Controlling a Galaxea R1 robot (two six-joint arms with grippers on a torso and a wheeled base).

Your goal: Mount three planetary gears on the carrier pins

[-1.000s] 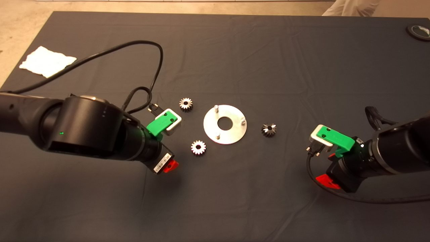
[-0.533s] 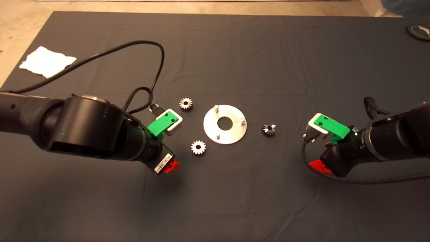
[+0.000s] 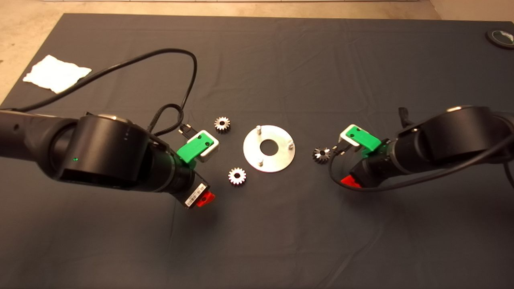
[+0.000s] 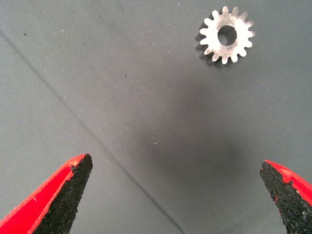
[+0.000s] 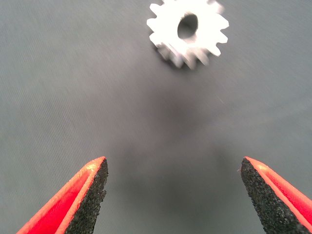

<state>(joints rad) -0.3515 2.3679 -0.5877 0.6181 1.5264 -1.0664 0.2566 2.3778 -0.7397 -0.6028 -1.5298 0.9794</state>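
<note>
The silver disc [image 3: 278,162] lies at mid-mat with three carrier pins [image 3: 259,129] [image 3: 290,145] [image 3: 260,162] standing bare. Three planetary gears rest flat on the mat around it: one at the far left [image 3: 222,123], one at the near left [image 3: 237,176] and a darker one on the right [image 3: 321,155]. My left gripper [image 4: 175,195] is open just short of the near-left gear [image 4: 225,34]; one of its red fingers [image 3: 205,197] shows in the head view. My right gripper [image 5: 173,190] is open just to the near right of the darker gear [image 5: 187,30], with nothing between its fingers [image 3: 350,181].
A white cloth [image 3: 56,73] lies at the mat's far left corner. A black round object [image 3: 500,38] sits at the far right edge. The left arm's black cable [image 3: 188,76] loops above the mat behind the gears.
My right arm has swung left across the mat, bringing its gripper up to the darker gear. The left arm and all gears have stayed put.
</note>
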